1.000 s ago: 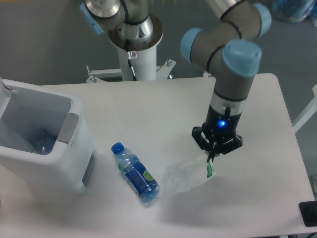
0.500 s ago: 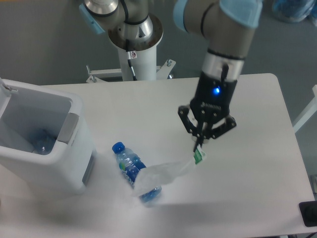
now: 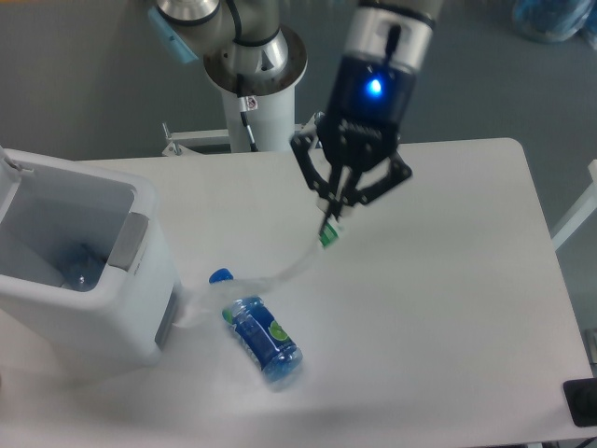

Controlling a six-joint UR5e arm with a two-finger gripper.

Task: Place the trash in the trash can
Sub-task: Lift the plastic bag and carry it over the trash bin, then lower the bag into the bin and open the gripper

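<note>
My gripper (image 3: 334, 217) is shut on the green strip edge of the clear plastic bag (image 3: 280, 272) and holds it in the air above the table. The bag trails down and left from the fingers, its lower end hanging over the cap end of the bottle. The small clear bottle (image 3: 258, 332) with blue label and blue cap lies on its side on the table, below and left of the gripper. The white trash can (image 3: 79, 266) with a grey side panel stands at the left edge, open at the top, well left of the gripper.
The white table (image 3: 448, 308) ends at its right edge near a black object (image 3: 583, 401) in the lower right corner. The arm's white base post (image 3: 256, 103) stands behind the table's far edge. Something bluish lies inside the trash can.
The gripper has risen and moved up and to the left with the bag, lifting it off the table. The bag now trails over the bottle. The bottle has not moved.
</note>
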